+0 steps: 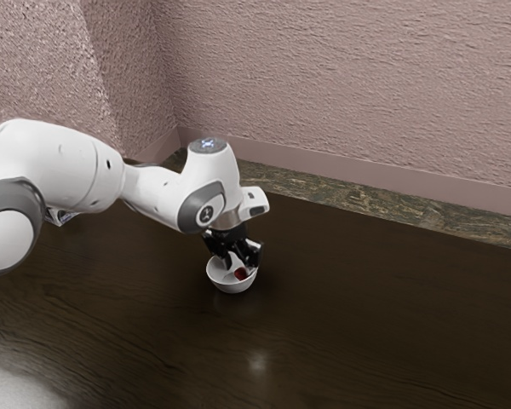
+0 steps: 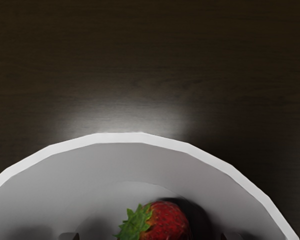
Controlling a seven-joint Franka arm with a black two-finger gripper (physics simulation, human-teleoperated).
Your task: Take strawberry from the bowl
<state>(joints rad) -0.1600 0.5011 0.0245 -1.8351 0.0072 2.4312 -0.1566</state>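
One strawberry (image 2: 167, 220), one bowl (image 1: 230, 288); removal not accomplished. The bowl stands upright on the table (image 1: 366, 315). The strawberry is inside the bowl, red side and green leaf cap both exposed, apart from the rim.

Progress: the approach is judged largely complete. The gripper (image 1: 241, 262) is at the bowl's opening, directed downward, with its tips at or just within the rim; their exact depth in the bowl cannot be established. Grasp: not made. Lift: not made. Clearance of the strawberry from the bowl: not made. On this evidence the task stands at the point just ahead of the grasp.

Tool condition: wide. The two fingers (image 2: 68, 236) are spread, one to either side of the strawberry, with a visible gap between fruit and finger on each side. Nothing is held.

Position of the strawberry relative to the tool: inside the bowl, in the space between the fingers, the leaf cap facing one finger and the red flesh facing the other. Side-to-side alignment is judged adequate. Whether the fingers reach low enough into the bowl to take the fruit around its middle cannot be confirmed.

Outstanding: any small lowering into the bowl that proves necessary, closure on the strawberry, a straight lift above the rim, and a move out beyond the bowl. Risk noted: a finger could catch the bowl's inner wall.
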